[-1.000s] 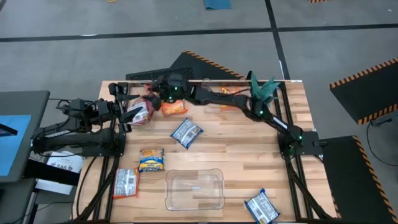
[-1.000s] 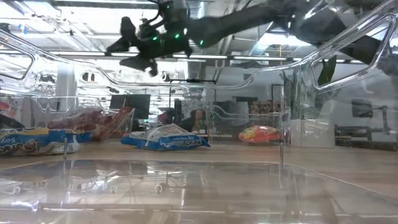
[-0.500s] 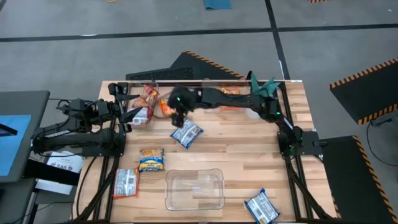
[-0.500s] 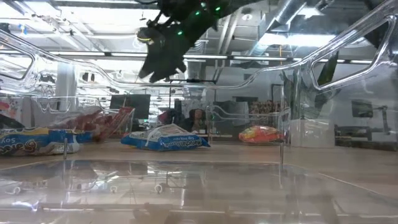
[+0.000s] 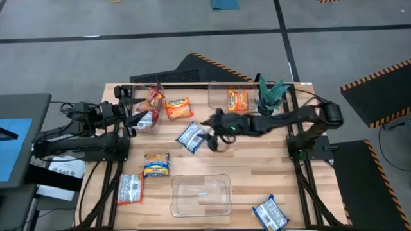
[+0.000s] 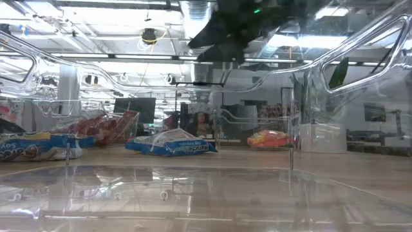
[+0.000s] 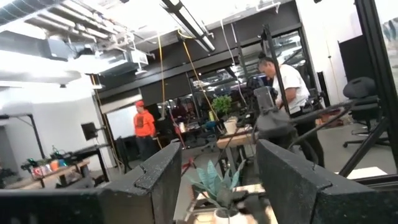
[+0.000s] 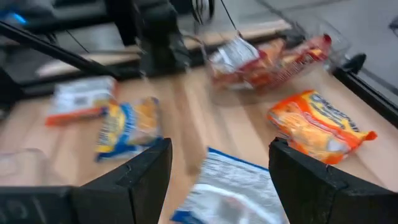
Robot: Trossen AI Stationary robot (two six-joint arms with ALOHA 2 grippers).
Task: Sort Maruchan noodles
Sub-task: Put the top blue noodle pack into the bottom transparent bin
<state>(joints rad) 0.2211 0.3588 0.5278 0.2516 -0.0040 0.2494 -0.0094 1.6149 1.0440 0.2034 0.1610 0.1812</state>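
Right gripper (image 5: 212, 131) hangs above the middle of the wooden table (image 5: 257, 167), fingers spread wide and holding nothing, its wrist view looking slantwise across the table between them. Just beside it, under the fingertips, lies a blue-and-white noodle packet (image 5: 192, 136), not touched so far as the high view shows. Beyond that packet sits a loose orange packet (image 5: 179, 108), and past it a clear bin (image 5: 149, 109) at the table's far left corner holding red-and-silver packets (image 5: 151, 99). A second clear bin (image 5: 226, 96) behind the gripper holds one orange packet (image 5: 237, 100), with a green potted plant (image 5: 270, 93) just beside it. Nearer the front edge lie a blue-and-yellow packet (image 5: 157, 164), a red-and-silver packet (image 5: 130, 188), an empty-looking clear bin (image 5: 200, 194) and another blue packet (image 5: 270, 213) at the front right corner (well apart from the gripper).

Left gripper (image 5: 136, 117) waits at the table's left edge, raised well above the bin of red packets; its wrist view shows the two dark fingers (image 7: 158, 180) apart with nothing between them.

From the low view the right arm (image 6: 238, 26) crosses overhead, clear of everything on the wood. Around the table is grey floor with dark tape lines; the left wrist view looks into a workshop where a person in orange (image 7: 144, 127) and a person in white (image 7: 286, 93) stand among desks.
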